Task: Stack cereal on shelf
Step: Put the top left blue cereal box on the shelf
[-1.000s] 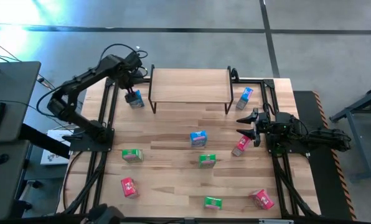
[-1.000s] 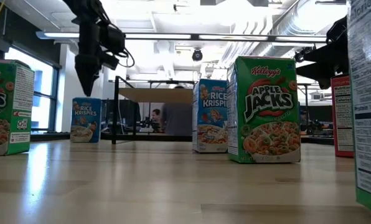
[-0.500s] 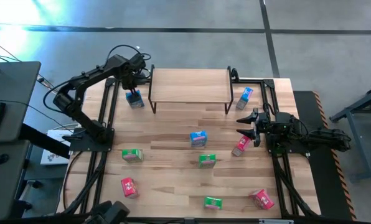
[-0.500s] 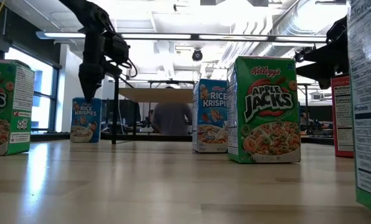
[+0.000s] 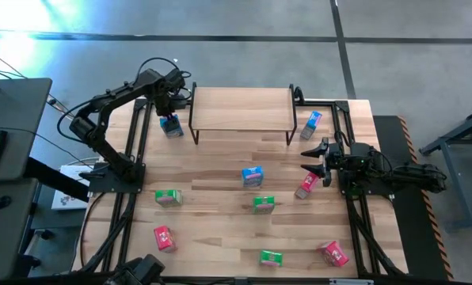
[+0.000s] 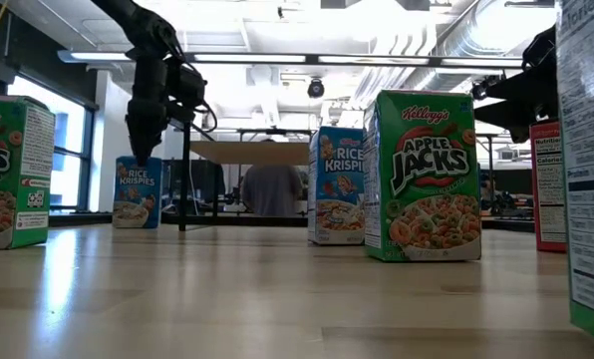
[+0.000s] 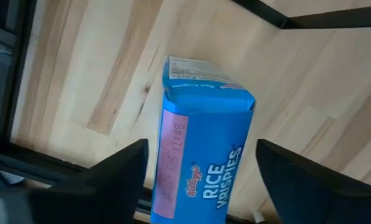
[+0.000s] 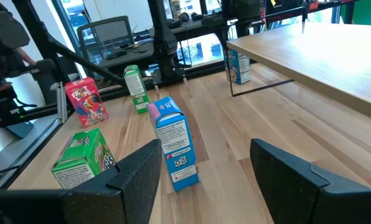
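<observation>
**Now lowering onto the far-left blue box**

Evidently at the grasp stage for a first box: left gripper (image 5: 170, 120) poised over the blue Rice Krispies box (image 5: 172, 125) at the far left of the table, just beside the left legs of the shelf (image 5: 241, 108). Fingers spread wide, one either side of the carton in the left wrist view, not visibly pressing its faces. Seen from the low view, fingertips about level with the box top. No box on the shelf top, so most of the job probably ahead.

Next move, as a guess: drop a little further, close squarely on the narrow sides, lift clear of the black leg, then carry right and set down on the light wooden top. Risk of tipping the carton if only one finger meets it first.

Right gripper (image 5: 310, 161) parked at the right edge, partly open, holding nothing, aimed toward the table's middle, with a red box (image 5: 306, 184) just near of it.

As for the target: small upright cardboard carton (image 7: 201, 155), bright blue, white lettering, a pink strip down one side panel, printed end flap facing the wrist camera. Standing square on the wood, light and likely easy to knock. Other boxes scattered: a blue one (image 5: 252, 176) mid-table, another blue (image 5: 311, 123) at the shelf's right, greens (image 5: 263, 204) and reds (image 5: 164, 237) nearer
</observation>
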Motion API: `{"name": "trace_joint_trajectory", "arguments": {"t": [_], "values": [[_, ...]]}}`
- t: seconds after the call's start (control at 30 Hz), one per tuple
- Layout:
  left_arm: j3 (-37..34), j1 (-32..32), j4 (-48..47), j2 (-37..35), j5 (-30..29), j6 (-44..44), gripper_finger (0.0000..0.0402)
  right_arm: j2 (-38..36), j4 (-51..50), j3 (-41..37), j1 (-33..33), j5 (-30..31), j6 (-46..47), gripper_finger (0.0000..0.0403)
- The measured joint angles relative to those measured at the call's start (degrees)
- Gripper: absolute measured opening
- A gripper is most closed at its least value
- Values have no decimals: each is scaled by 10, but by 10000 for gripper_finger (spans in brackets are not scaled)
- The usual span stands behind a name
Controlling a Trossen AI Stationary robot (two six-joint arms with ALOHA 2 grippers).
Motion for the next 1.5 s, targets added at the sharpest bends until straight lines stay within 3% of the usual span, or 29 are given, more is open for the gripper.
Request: {"name": "trace_joint_trajectory", "arguments": {"t": [0.23,0.9,1.5], "values": [[0,0,-4,0,2,0,224,0,0,0,0,0,0,239],[0,0,-3,0,-2,-8,152,0,0,0,0,0,0,239],[0,-1,-38,-65,-4,-9,121,0,0,0,0,0,0,239]]}}
